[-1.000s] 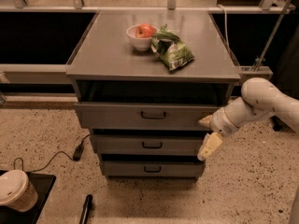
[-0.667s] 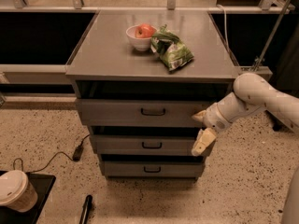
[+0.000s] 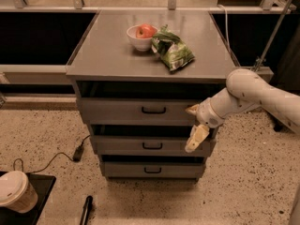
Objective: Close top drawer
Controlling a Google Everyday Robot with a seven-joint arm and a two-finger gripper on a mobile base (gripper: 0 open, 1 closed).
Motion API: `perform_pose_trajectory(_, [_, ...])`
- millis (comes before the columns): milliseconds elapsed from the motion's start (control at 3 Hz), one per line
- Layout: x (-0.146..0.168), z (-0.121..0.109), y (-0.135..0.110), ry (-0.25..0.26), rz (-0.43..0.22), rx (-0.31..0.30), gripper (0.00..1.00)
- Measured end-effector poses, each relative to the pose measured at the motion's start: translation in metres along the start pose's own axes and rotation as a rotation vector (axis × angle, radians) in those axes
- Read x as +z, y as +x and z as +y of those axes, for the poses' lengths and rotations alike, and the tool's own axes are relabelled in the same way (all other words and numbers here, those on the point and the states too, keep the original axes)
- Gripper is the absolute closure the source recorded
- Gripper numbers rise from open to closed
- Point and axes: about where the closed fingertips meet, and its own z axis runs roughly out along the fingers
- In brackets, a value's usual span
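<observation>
Since the top drawer (image 3: 117, 111) sits pulled out from under the bench (image 3: 103, 60), with the dark mouth of its box showing above the front panel, I'd say you're partway through the push: moving in, not closed yet. Your gripper (image 3: 194, 124) is at the right-hand end of that front panel with its fingers spread. The upper one points at the panel's right edge, and the lower one hangs down in front of the right end of the middle drawer (image 3: 140, 146). I honestly can't tell if the upper finger is touching the panel or just beside it. For the next move I reckon you want a straight shove back into the cabinet, level with the front, until the dark gap is gone. One thing I'd watch is that you're well off to the side of the handle (image 3: 153, 110), so a push from there might twist the drawer in its runners. Sliding in toward the middle first could help. The bowl (image 3: 137, 42) and the green bag (image 3: 173, 54) up top are well clear, so no worries there.
</observation>
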Motion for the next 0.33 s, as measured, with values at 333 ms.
perform_pose_trajectory(333, [0.0,0.0,0.0,0.0,0.0,0.0,0.0])
